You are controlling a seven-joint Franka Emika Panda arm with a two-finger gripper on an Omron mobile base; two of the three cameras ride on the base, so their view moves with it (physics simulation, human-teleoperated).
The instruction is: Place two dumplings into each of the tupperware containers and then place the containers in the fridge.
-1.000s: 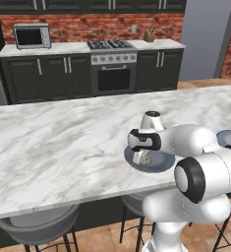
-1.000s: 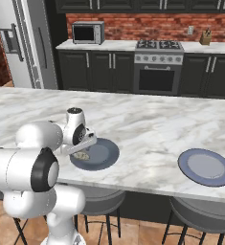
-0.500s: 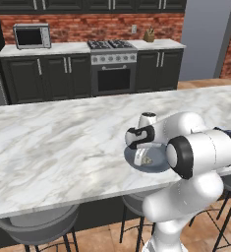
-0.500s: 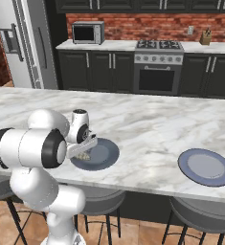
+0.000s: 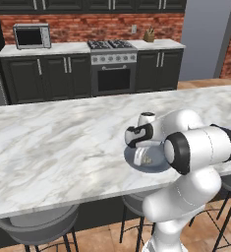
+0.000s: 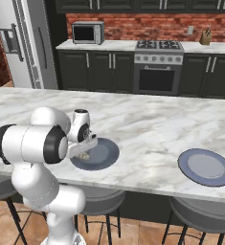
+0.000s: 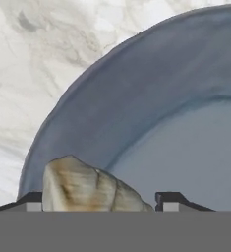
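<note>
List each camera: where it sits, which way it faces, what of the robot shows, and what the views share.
Left base view: behind-left, looking forward over the marble island toward the stove; arm at lower right.
Right base view: behind-right, facing the same way, fridge at left; arm at lower left.
Hand view: on the hand, close to the plate, a dumpling between the tool fingertips.
Shared: the plate under the hand; both base views share the island and back counter.

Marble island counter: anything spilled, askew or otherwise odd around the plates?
Nothing stands out. The pale beige pleated dumpling sits near the rim of the round dark blue-grey plate, between the gripper fingertips. A second round blue-grey plate lies flat. No spill on the white marble counter.
</note>
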